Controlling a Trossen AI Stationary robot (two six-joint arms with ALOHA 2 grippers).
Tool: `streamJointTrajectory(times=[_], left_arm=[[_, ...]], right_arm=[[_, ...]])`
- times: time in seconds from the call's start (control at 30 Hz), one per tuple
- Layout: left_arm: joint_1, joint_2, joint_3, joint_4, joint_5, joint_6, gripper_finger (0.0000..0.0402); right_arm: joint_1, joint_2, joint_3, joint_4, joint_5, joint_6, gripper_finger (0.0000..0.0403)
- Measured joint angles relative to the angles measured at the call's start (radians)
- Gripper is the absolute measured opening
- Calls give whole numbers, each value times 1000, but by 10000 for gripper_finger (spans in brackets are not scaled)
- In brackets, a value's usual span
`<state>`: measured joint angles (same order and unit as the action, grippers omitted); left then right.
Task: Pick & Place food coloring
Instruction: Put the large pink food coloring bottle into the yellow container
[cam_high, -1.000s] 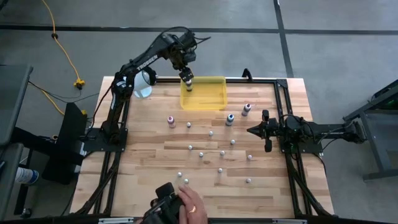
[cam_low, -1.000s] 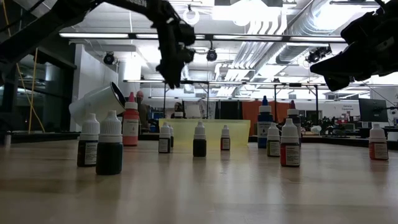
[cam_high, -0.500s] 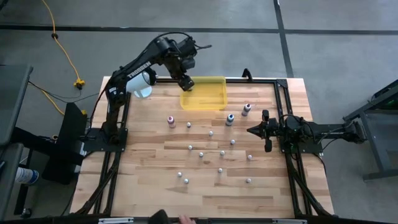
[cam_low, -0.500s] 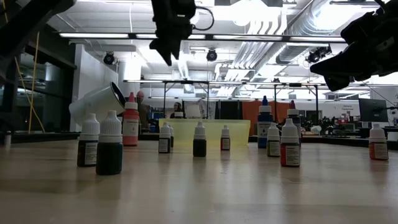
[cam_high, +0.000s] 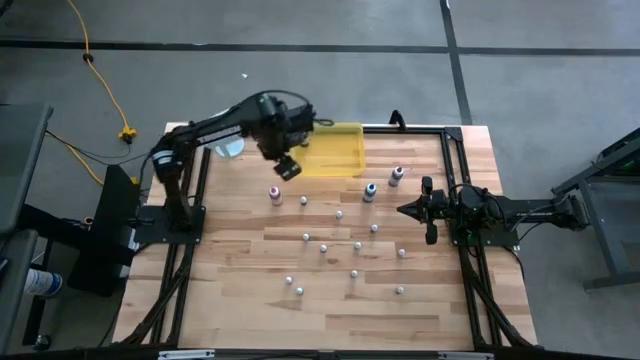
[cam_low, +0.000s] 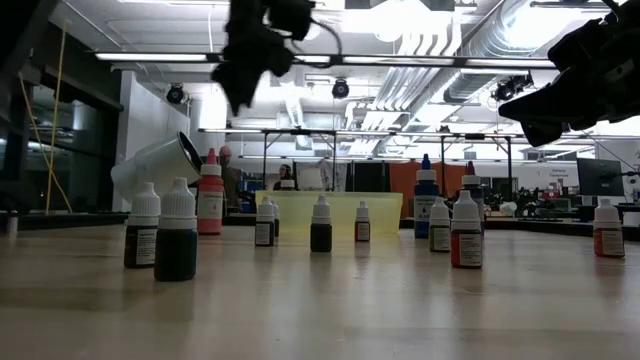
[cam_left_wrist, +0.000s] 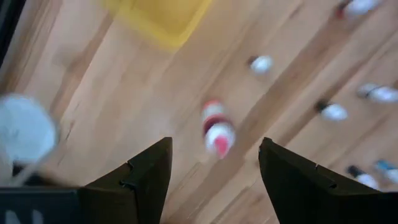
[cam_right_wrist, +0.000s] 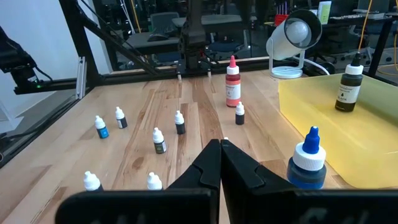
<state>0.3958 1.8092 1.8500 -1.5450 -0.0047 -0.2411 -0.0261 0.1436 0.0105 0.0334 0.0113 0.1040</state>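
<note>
Several small food coloring bottles (cam_high: 323, 248) stand upright on the wooden table. One dark bottle (cam_right_wrist: 350, 87) stands inside the yellow tray (cam_high: 335, 152) at the far edge. My left gripper (cam_high: 287, 166) hangs open above the table, pointing down, just near of the tray. A red-bodied, white-capped bottle (cam_left_wrist: 216, 127) shows on the table below, between its fingers (cam_left_wrist: 149, 177), with nothing touching it. My right gripper (cam_right_wrist: 221, 149) is shut and empty at the table's right side (cam_high: 405, 210).
A white cylinder (cam_high: 230, 146) lies at the far left corner beside the tray. A blue bottle (cam_high: 369, 190) and a purple one (cam_high: 396, 176) stand near of the tray's right end. A black frame (cam_high: 455, 135) borders the table. Bare wood lies along the near edge.
My left gripper, open throughout, has left the tray, moved toward the table's near edge and a little left, and now hangs over the red bottle; it has also turned somewhat about its own axis. A person's hand at the near edge has withdrawn.
</note>
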Motion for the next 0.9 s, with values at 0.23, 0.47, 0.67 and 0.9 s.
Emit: streamJointTrajectory(times=[0.23,0.47,0.67,0.9], left_arm=[[-19,-150,-291,133,4,-83,227],[-68,-174,-401,221,21,-107,227],[-85,-174,-450,299,-5,-106,227],[-84,-174,-515,370,-10,-100,227]], right_arm=[[0,0,0,0,0,0,0],[0,0,0,0,0,0,0],[0,0,0,0,0,0,0],[0,0,0,0,0,0,0]])
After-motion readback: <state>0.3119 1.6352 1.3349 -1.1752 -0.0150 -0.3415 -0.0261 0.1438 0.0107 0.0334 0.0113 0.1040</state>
